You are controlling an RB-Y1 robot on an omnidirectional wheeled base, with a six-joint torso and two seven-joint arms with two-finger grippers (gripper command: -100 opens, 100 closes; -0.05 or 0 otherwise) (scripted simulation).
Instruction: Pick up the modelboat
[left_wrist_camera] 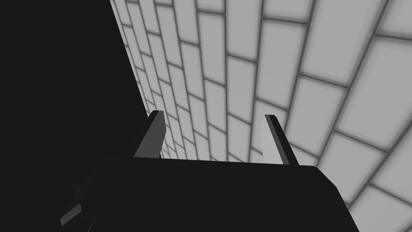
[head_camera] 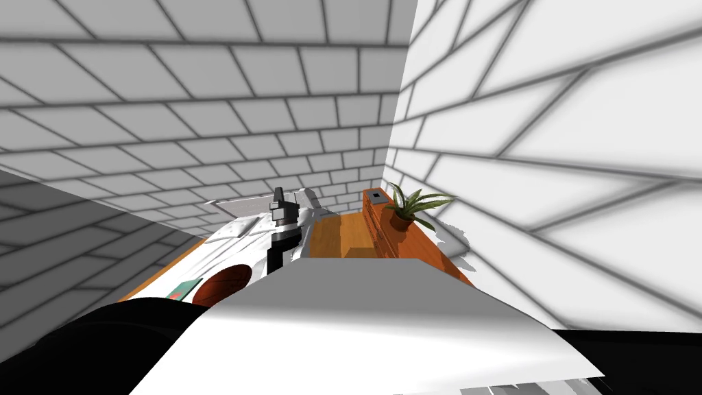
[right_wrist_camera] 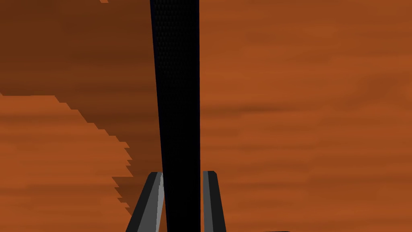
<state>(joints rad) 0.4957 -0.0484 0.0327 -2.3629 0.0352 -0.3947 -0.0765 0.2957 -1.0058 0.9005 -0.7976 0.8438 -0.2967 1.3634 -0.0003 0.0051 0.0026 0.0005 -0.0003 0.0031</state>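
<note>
The model boat (right_wrist_camera: 177, 80) shows as a narrow black strip rising straight up between my right gripper's fingers. My right gripper (right_wrist_camera: 183, 173) is still open around it, one finger on each side. Close behind the strip lies a flat orange-brown wooden surface (right_wrist_camera: 301, 100). My left gripper (left_wrist_camera: 213, 117) is open and holds nothing, with a tiled wall beyond it. In the head view the left gripper (head_camera: 279, 199) is raised above a white surface, left of the wooden cabinet.
An orange-brown cabinet (head_camera: 384, 236) stands against the right wall, with a potted plant (head_camera: 406, 206) and a small dark thing (head_camera: 376, 197) on top. To its left is a white surface (head_camera: 233, 240) with a brown round thing (head_camera: 219, 284). Tiled walls meet in a corner close ahead.
</note>
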